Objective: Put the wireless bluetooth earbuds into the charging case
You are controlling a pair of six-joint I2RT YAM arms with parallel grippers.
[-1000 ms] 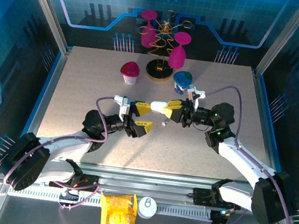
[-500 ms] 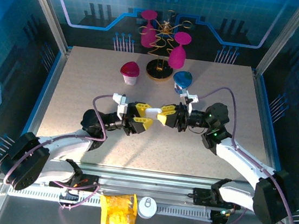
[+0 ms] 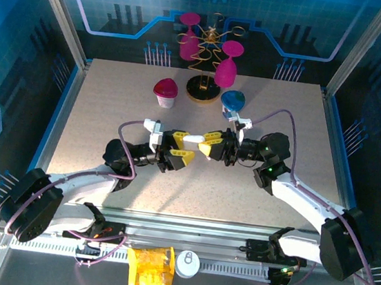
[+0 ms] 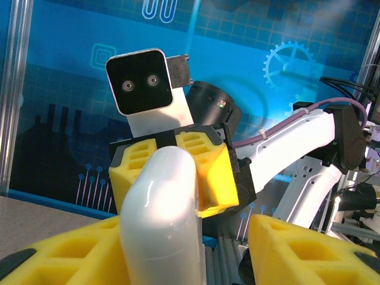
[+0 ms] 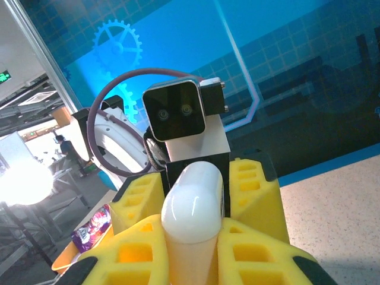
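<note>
Charging case (image 3: 195, 138): white, pill-shaped, held clear of the table (image 3: 95, 124) at mid-field, lying roughly level between the two tools, which meet nose to nose; right gripper (image 3: 211, 146) is clamped on one end, its yellow fingers (image 5: 133, 255) pressed to both sides of the case in the right wrist view; left gripper (image 3: 179, 148) has its jaws partly apart about the other end; in the left wrist view the case rests against one finger (image 4: 65, 252) with a gap to the other finger (image 4: 297, 249), so a firm hold on that side cannot be confirmed; behind the arms stand a pink cup (image 3: 165, 92), a blue object (image 3: 233, 100) and a gold wire stand (image 3: 201, 87) bearing pink glasses (image 3: 225, 70); a yellow packet (image 3: 150, 269) lies at the near edge.
</note>
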